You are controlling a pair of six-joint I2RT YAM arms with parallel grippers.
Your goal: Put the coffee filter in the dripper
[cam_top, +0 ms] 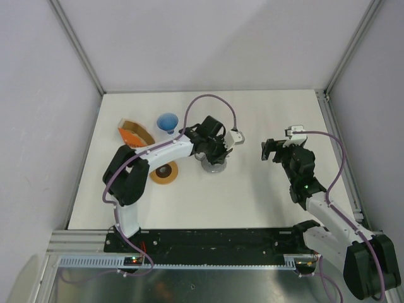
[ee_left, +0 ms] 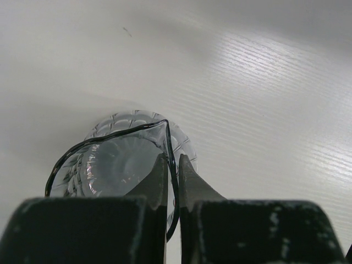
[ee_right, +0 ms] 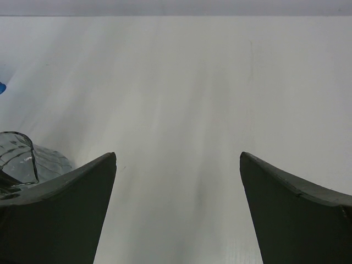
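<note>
The blue ribbed dripper stands at the back left of the table; a blue sliver of it shows at the left edge of the right wrist view. Beside it, a light-brown paper edge, apparently the coffee filter, lies along the orange holder. My left gripper is shut on the thin rim of a clear grey glass mug at mid-table, one finger inside and one outside. My right gripper hangs open over bare table to the right, holding nothing.
A flat brown wooden ring lies left of the mug, partly under the left arm. The mug shows at the left of the right wrist view. Metal frame posts and grey walls bound the white table.
</note>
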